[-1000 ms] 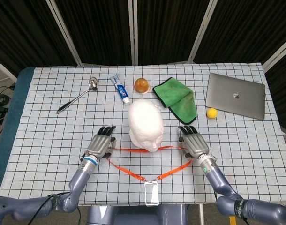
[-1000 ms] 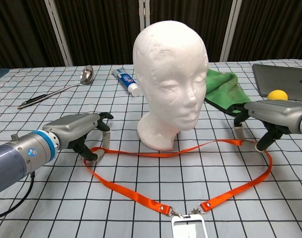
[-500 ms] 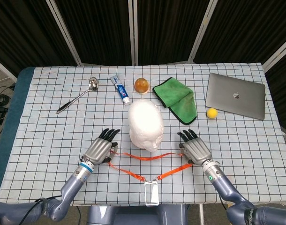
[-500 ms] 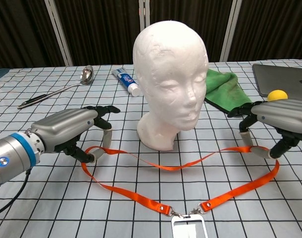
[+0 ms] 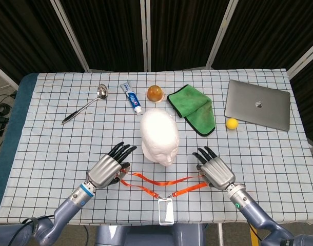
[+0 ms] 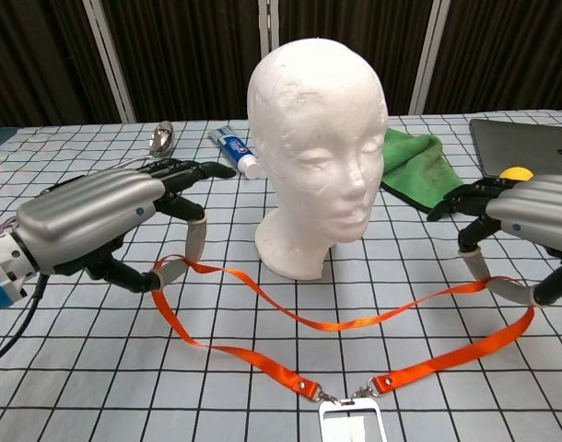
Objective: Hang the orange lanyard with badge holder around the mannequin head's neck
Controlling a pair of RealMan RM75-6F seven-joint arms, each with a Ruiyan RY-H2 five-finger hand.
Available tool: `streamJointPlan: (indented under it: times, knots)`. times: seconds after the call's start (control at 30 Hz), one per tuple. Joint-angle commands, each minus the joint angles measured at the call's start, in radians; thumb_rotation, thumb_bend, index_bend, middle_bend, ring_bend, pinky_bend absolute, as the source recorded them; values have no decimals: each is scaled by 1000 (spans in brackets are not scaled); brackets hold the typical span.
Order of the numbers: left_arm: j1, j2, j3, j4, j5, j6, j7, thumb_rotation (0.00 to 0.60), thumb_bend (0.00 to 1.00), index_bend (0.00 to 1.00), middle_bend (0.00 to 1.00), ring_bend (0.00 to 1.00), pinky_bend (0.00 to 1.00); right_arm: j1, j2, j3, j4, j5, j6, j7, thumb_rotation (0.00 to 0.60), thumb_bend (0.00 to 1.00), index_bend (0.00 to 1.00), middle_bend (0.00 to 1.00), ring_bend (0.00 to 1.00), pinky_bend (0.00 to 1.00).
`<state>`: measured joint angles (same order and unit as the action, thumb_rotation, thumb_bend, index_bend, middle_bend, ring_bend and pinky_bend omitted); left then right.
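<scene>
Checked table (image 5: 43,154) with mannequin head (image 5: 159,136), spoon (image 5: 84,105), toothpaste (image 5: 131,98), cloth (image 5: 193,107), laptop (image 5: 258,104)

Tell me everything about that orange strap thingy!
The lanyard is a flat orange ribbon, cloth by its look, spread in a wide loop on the table in front of the mannequin head. Metal clips join its two ends to a clear badge holder at the near edge. The left hand and right hand each pinch one side, lifting it slightly.

Left hand (image 6: 97,221), right hand (image 6: 530,207): silver shells, black fingers (blue wrist band left).
</scene>
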<state>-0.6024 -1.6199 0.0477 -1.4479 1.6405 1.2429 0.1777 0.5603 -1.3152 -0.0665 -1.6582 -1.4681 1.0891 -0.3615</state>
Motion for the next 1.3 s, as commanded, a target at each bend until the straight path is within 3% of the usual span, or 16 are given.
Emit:
streamJointPlan:
  times: [0.03,0.47,0.67,0.93,1.3]
  knots:
    - [7,16,2,0,43,53,-32,600,481,694,0,0,0,-17,22,-20,19,-80,53,26,600,411,701,126,0,0]
    - [31,63,-53,-96,28,112,-48,600,478,697,0,0,0,-49,59,25,7,-233,248,202,600,410,706,161,0,0]
    - [36,83,-87,-145,1,121,-59,600,478,697,0,0,0,-55,83,59,-39,-236,287,233,600,410,707,161,0,0]
    - [20,112,-168,-266,-133,55,-6,600,478,698,0,0,0,-45,110,152,-156,-143,288,243,600,410,715,164,0,0]
    - [-24,144,-288,-438,-414,-34,199,600,478,701,0,0,0,-1,106,292,-326,119,204,237,600,411,718,164,0,0]
